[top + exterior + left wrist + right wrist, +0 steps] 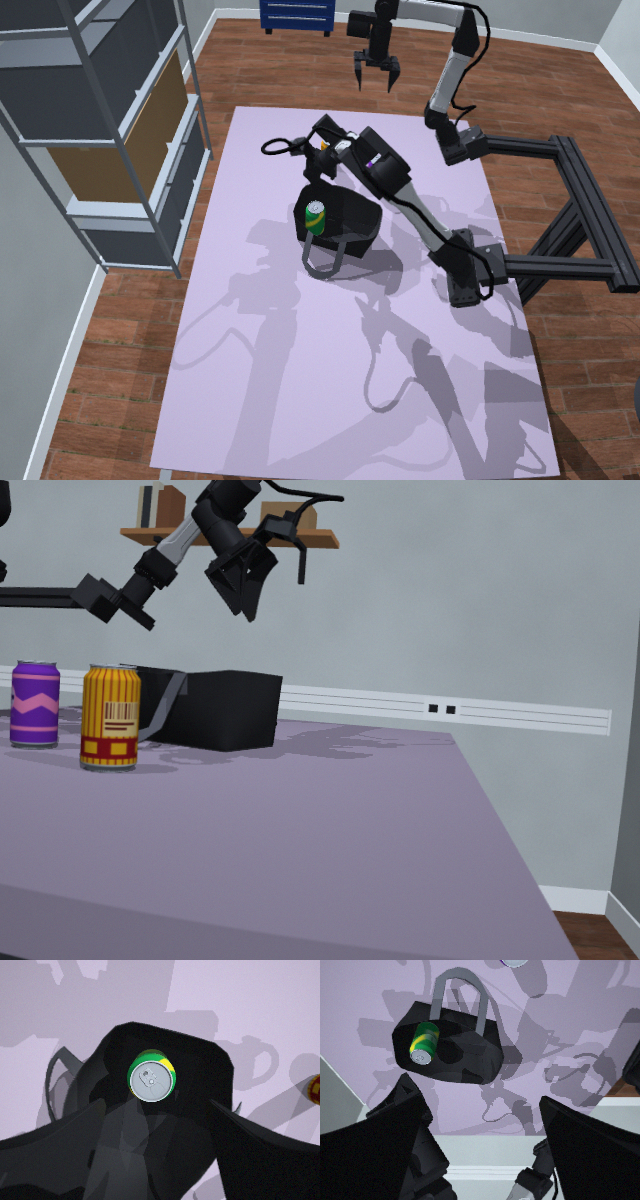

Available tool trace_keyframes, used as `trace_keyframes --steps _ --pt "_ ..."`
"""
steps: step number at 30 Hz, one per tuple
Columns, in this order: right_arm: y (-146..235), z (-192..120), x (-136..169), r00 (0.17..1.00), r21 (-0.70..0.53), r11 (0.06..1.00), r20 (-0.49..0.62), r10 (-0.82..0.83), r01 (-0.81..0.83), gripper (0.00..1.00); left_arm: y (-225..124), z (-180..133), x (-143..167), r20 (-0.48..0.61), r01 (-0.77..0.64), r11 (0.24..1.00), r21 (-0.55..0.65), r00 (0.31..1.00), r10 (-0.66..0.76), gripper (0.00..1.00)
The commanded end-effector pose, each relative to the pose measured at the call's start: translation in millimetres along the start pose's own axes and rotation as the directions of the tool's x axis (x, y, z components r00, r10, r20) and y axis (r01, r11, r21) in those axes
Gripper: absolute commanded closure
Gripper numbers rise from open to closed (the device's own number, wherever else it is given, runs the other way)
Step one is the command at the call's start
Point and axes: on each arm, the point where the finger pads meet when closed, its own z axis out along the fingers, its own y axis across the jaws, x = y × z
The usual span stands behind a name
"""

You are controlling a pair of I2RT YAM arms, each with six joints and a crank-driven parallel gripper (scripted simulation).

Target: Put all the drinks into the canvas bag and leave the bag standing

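Note:
The black canvas bag [361,214] [227,712] [220,1060] [492,1067] stands on the table with its walls up. A green can [315,221] [151,1080] [424,1042] stands inside it, near one end. A yellow-striped can [110,712] [315,1089] and a purple can [35,702] [514,962] stand on the table outside the bag; the arm mostly hides them in the top view. My left gripper [244,616] [155,1101] is open and empty, above the bag and the green can. My right gripper [375,88] [481,1099] is open and empty, away from the bag, beyond the table's far edge in the top view.
One grey strap [323,276] [164,704] [457,972] of the bag hangs out over the table [248,403]. A metal shelf rack [129,209] stands beside the table. The left arm reaches across between the bag and the two cans outside.

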Motion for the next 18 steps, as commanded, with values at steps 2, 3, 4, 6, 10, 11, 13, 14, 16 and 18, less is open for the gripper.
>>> trace_keyframes --steps 2,3,4,6,10,11,13,14,16,18 --pt "3.2 -5.7 -4.4 1.000 -0.014 1.000 0.014 0.020 -0.020 0.00 -2.4 0.4 -9.7 0.007 0.013 1.000 0.003 1.000 -0.013 0.11" --pt "3.2 -5.7 -4.4 1.000 -0.014 1.000 0.014 0.020 -0.020 0.00 -2.4 0.4 -9.7 0.007 0.013 1.000 0.003 1.000 -0.013 0.11" --pt "3.2 -5.7 -4.4 1.000 -0.014 1.000 0.014 0.020 -0.020 0.00 -2.4 0.4 -9.7 0.007 0.013 1.000 0.003 1.000 -0.013 0.11" --pt "3.2 -5.5 -4.4 1.000 -0.012 1.000 0.015 0.023 -0.023 0.00 -2.4 0.4 -9.9 0.008 0.014 1.000 0.003 1.000 -0.014 0.11" --pt "3.7 -5.5 -3.0 1.000 -0.014 1.000 0.010 0.015 -0.015 0.00 -24.1 -4.8 14.1 -0.024 -0.095 0.993 0.070 0.995 0.097 0.11" --pt "3.7 -5.5 -3.0 1.000 -0.014 1.000 0.010 0.015 -0.015 0.00 -30.2 -5.2 19.0 -0.031 -0.133 0.986 0.096 0.990 0.137 0.11" --pt "3.7 -5.5 -3.0 1.000 -0.014 1.000 0.010 0.015 -0.015 0.00 -47.4 -7.2 29.5 -0.037 -0.222 0.961 0.164 0.972 0.231 0.11" --pt "3.7 -5.5 -3.0 1.000 -0.014 1.000 0.010 0.015 -0.015 0.00 -57.7 -8.7 36.5 -0.035 -0.274 0.940 0.205 0.957 0.287 0.11" --pt "3.7 -5.5 -3.0 1.000 -0.014 1.000 0.010 0.015 -0.015 0.00 -78.4 -11.4 46.7 -0.016 -0.368 0.886 0.283 0.921 0.388 0.11" --pt "3.7 -5.5 -3.0 1.000 -0.014 1.000 0.010 0.015 -0.015 0.00 -96.2 -14.1 58.0 0.007 -0.441 0.830 0.342 0.884 0.467 0.11"
